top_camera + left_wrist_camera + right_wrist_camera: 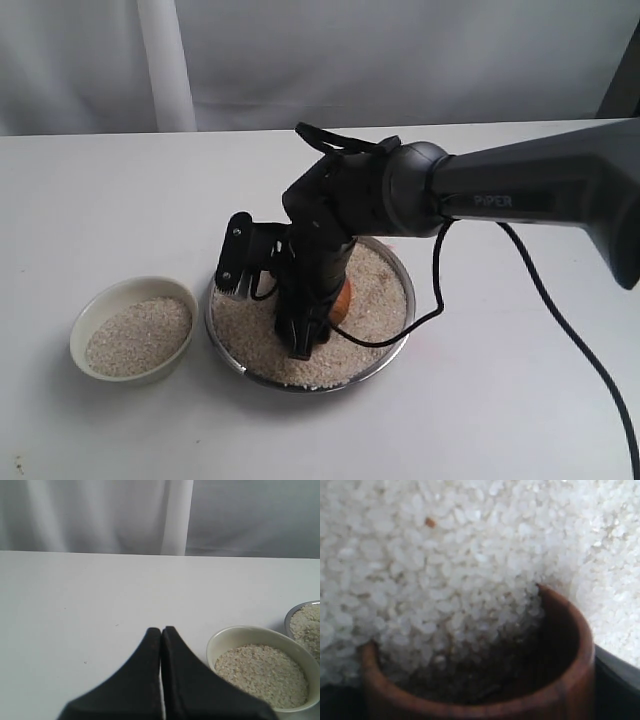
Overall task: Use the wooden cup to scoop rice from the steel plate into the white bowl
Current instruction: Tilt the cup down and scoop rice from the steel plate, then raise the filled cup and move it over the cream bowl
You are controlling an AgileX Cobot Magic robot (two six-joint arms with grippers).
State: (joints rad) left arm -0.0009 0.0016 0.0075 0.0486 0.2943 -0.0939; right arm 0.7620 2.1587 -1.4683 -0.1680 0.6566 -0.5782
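The right gripper (320,322) clasps the wooden cup (570,680), its mouth pushed into the rice (445,570) that fills the steel plate (408,318) beneath it. The left gripper (161,632), jaws pressed together, is near the white bowl (250,629).

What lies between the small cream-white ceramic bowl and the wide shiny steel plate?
Between the bowl and the plate, only a narrow strip of bare white table, as the exterior view shows.

Bright even light, soft shadows (slight blur)
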